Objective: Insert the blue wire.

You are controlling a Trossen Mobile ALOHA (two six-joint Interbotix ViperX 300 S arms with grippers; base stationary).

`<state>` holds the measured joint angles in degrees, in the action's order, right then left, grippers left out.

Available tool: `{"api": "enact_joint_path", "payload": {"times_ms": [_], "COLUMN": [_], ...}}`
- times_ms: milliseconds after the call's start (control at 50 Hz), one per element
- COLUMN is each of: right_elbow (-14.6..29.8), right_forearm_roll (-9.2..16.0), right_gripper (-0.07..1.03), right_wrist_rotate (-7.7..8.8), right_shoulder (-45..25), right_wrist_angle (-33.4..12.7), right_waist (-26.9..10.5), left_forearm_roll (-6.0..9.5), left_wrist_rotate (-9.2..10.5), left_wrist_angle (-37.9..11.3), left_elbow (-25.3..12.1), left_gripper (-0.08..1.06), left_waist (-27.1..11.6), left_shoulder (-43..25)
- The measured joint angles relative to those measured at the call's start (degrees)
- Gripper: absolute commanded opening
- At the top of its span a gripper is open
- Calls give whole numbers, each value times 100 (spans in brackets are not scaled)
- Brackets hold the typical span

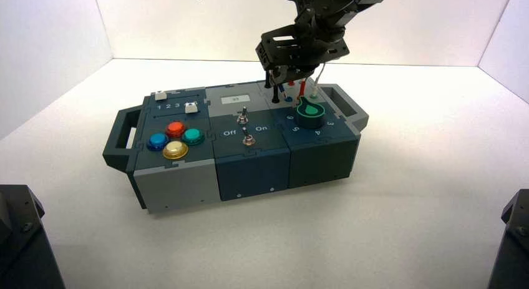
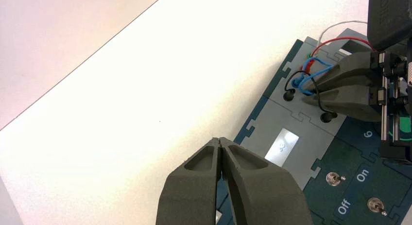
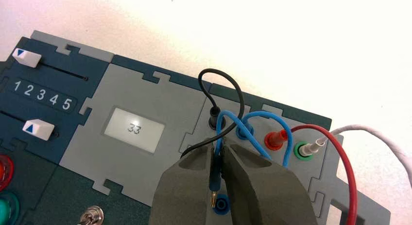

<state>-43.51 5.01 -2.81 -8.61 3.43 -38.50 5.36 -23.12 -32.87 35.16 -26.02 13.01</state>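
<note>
The blue wire [image 3: 272, 119] loops over the grey wire panel at the box's back right. One end sits in a blue socket [image 3: 243, 132]. My right gripper [image 3: 219, 152] is shut on the other slim blue plug [image 3: 214, 174], whose metal tip hangs just above and beside a second blue socket [image 3: 222, 204], apart from it. In the high view the right gripper [image 1: 293, 73] stands over the panel behind the green knob [image 1: 310, 112]. My left gripper [image 2: 221, 142] is shut on nothing and hovers above the box's back edge near the display.
A black wire [image 3: 221, 81], a red plug [image 3: 277, 137] and a white plug [image 3: 308, 148] in a green socket crowd the same panel. The display [image 3: 134, 129] reads 33. Two white sliders [image 3: 38, 129], toggle switches [image 1: 244, 117] and coloured buttons [image 1: 175, 139] lie further left.
</note>
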Motion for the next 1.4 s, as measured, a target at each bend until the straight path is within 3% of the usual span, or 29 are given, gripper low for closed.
{"api": "enact_joint_path", "payload": {"times_ms": [1400], "right_elbow": [-141], "right_forearm_roll": [35], "right_gripper": [-2], "right_wrist_rotate": [-18], "right_shoulder": [97], "right_wrist_angle": [26], "right_waist": [97], "left_forearm_roll": [-9], "left_wrist_rotate": [-79], "left_wrist_angle": [0], "left_elbow": [0], "left_gripper": [-3], "left_waist": [18], "left_shoulder": [70]}}
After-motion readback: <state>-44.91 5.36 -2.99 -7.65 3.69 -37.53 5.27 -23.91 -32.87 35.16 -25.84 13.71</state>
